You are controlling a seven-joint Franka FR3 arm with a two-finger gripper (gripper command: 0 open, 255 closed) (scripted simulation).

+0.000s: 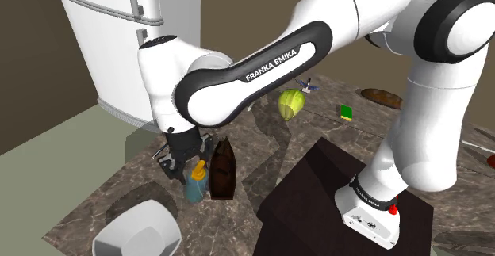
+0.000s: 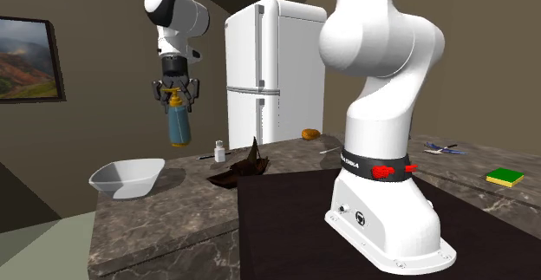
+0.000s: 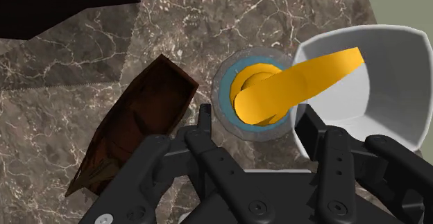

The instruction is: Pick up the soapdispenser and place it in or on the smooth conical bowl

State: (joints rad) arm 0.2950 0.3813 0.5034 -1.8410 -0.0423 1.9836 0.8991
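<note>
1. I see the black 2-finger gripper [image 2: 176,94] pointing straight down, with its jaws clamped on the top part of the blue soap dispenser [image 2: 179,126], which has a yellow pump head.
2. The soap dispenser hangs upright under the gripper, in the air above the dark marbled stone counter [image 2: 182,202], and does not touch it.
3. In the wrist view the 2 fingers [image 3: 205,127] stand on either side of the soap dispenser [image 3: 258,99], and its yellow spout points toward the smooth white bowl with sloping walls [image 3: 388,63].
4. This white bowl [image 2: 127,176] stands on the counter, lower than the soap dispenser and near it, on the second exterior view's left.
5. A dark brown boat-shaped vessel [image 2: 238,172] lies on the counter at the other side of the soap dispenser.
6. Farther back I see a tall white fridge [image 2: 269,61] and a small white bottle [image 2: 219,152] on the counter.
</note>
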